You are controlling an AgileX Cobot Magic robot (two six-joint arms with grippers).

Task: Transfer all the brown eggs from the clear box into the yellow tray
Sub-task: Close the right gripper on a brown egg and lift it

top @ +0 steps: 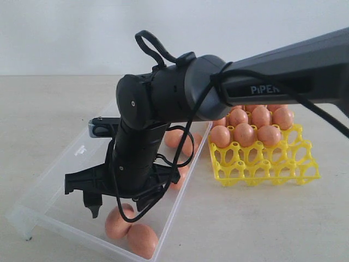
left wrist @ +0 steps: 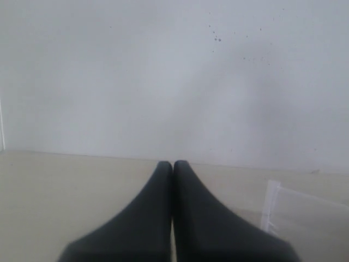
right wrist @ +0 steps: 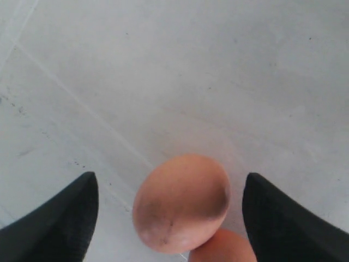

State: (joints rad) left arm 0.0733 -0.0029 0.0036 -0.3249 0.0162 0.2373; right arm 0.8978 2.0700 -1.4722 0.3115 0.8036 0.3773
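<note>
The right end effector (right wrist: 170,180) hangs with its fingers wide apart on either side of a brown egg (right wrist: 180,203), touching nothing. A second egg (right wrist: 223,248) lies right beside it. Both sit in a corner of the clear box (top: 65,180), with more eggs (top: 177,139) along the same long wall. The yellow tray (top: 272,166) stands on the tabletop (top: 262,218) just beside that wall, and the cups along its far edge are filled. The left end effector (left wrist: 173,165) is pressed together and empty.

This looks like the grasp step. The next move calls for a square descent and a gentle close that does not nudge the neighbouring egg.
</note>
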